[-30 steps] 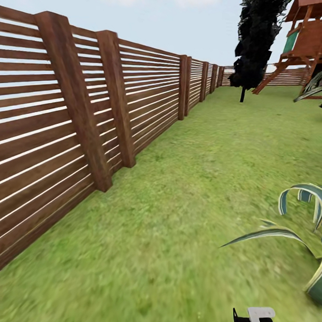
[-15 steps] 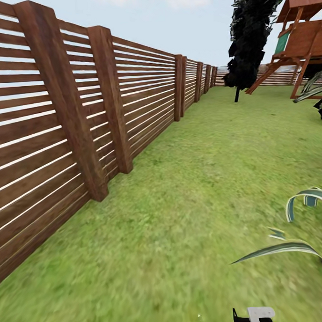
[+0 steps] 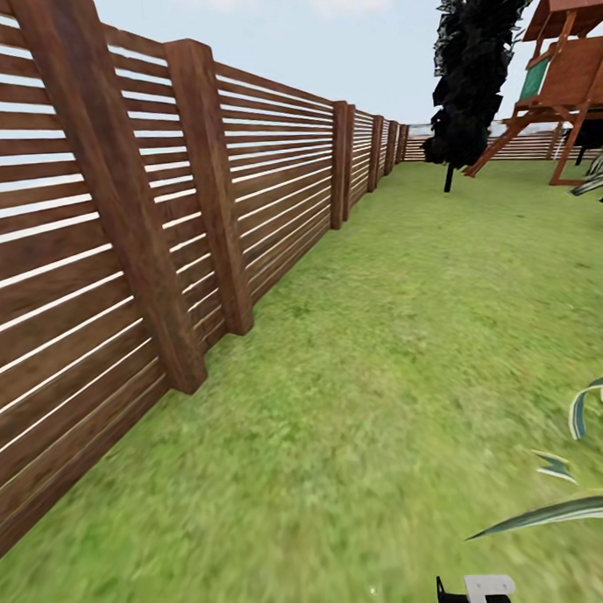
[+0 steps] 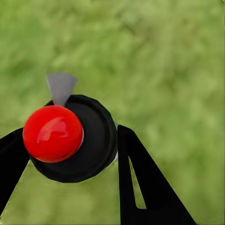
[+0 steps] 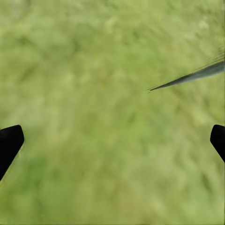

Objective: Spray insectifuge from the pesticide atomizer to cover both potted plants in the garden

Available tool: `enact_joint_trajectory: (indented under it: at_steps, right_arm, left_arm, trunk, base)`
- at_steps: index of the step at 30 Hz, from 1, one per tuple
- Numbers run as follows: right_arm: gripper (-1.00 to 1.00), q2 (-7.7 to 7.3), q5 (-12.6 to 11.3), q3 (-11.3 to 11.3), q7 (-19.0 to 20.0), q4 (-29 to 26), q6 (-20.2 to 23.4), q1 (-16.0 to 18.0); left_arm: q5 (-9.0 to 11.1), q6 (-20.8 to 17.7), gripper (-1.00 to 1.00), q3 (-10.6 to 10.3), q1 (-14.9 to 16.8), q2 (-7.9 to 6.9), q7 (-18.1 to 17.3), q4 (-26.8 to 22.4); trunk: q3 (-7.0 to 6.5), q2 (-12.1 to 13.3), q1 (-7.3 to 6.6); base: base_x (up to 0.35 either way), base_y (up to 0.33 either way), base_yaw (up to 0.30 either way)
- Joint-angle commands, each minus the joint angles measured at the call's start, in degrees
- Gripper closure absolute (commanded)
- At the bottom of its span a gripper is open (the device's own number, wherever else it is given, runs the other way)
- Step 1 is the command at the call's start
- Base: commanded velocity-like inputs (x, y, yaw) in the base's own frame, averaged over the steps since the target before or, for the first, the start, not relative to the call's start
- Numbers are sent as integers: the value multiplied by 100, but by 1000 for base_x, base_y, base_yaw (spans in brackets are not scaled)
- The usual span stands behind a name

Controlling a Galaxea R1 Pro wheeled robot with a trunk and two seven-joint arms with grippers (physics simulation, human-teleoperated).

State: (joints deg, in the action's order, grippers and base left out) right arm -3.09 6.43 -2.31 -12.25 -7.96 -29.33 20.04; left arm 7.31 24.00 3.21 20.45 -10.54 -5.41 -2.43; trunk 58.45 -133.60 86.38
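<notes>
Left gripper [image 4: 70, 154] pinching black red-capped pesticide atomizer [image 4: 70, 138], right gripper [image 5: 112, 140] spread wide over green lawn [image 3: 383, 351], brown slatted wooden fence [image 3: 113, 213] alongside.

Left gripper [image 4: 65, 154] clamps something round; right gripper [image 5: 112, 140] spread wide.

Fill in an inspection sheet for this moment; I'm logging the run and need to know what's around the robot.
Surface: green lawn.
Job's things: black atomizer with red cap between the left claw's fingers; potted plants: nothing seen.
Clutter: striped agave leaves at the head view's lower right; one leaf tip in the right wrist view.
Grippers: left claw shut on the atomizer; right claw open, nothing between its fingers, over grass.
Cables: nothing seen.
Surroundings: slatted brown fence along the left; dark tree and wooden play tower far off.
</notes>
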Motion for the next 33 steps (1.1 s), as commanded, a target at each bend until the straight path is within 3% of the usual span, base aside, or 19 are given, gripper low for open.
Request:
enact_joint_trajectory:
  at_steps: [1,33]
  right_arm:
    - [-100,1,61,-23,-32,5,-11,5]
    - [-100,1,61,-23,-32,7,-11,3]
  left_arm:
    - [51,8,100,31,3,0,-57,6]
    - [60,8,100,31,3,2,-57,6]
  trunk:
    - [5,-2,2]
    - [5,-2,2]
  base:
    - [318,146,0]
    - [318,139,-8]
